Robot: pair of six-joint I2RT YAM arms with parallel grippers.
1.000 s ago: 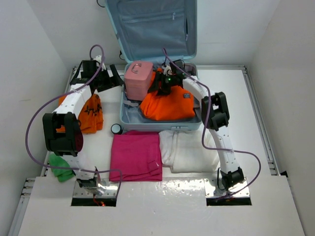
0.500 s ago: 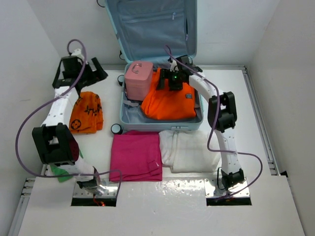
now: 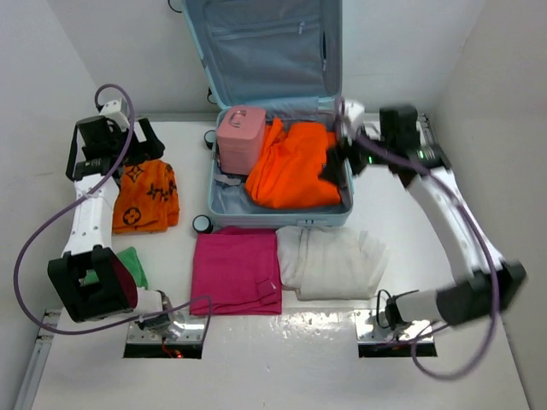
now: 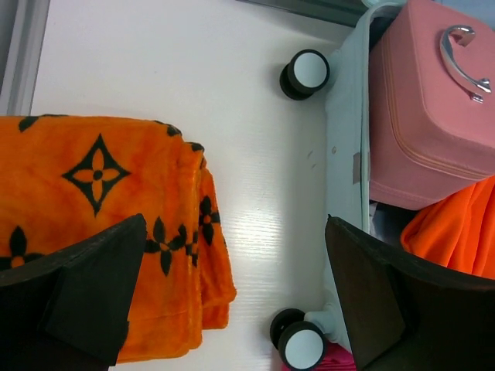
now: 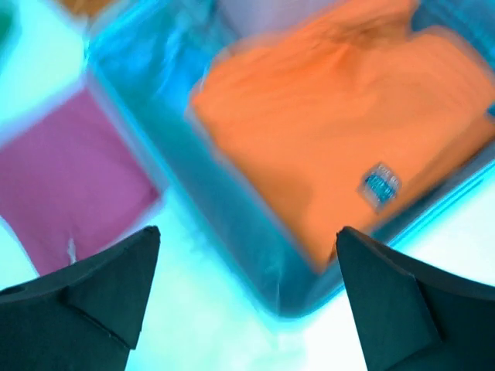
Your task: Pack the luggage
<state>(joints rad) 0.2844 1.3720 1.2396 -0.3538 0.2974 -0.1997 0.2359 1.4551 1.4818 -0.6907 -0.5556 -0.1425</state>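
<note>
Packing stood partway done as I read it: the luggage (image 3: 226, 203) lay open at the middle of the far edge of the surface (image 3: 402, 213), lid propped upright against the back wall. A pink vanity case (image 3: 240, 137) sat in its left side, and an orange garment (image 3: 295, 171) filled most of the right. Outside it waited a patterned orange blanket (image 3: 147, 196) by the left edge, a magenta cloth (image 3: 237, 269) and a white cloth (image 3: 329, 260) side by side just in front of the shell, and a green cloth (image 3: 128, 265) toward the near left corner. My left hand (image 4: 236, 232) hung above the inner edge of the blanket, fingers spread wide and holding nothing, with the luggage wall and two of its wheels just to the right in that wrist view. My right hand (image 5: 247, 229) was over the right rim of the shell, also spread and empty, though its wrist view was badly smeared. I judged this to be the gap between one item going in and the next being fetched. The white cloth looked the likeliest candidate, which called for lowering the right hand onto the folded edge, pinching through several layers so the bundle stayed together, then lifting high enough to clear the rim and setting it into the strip of bare lining near the vanity case.
</note>
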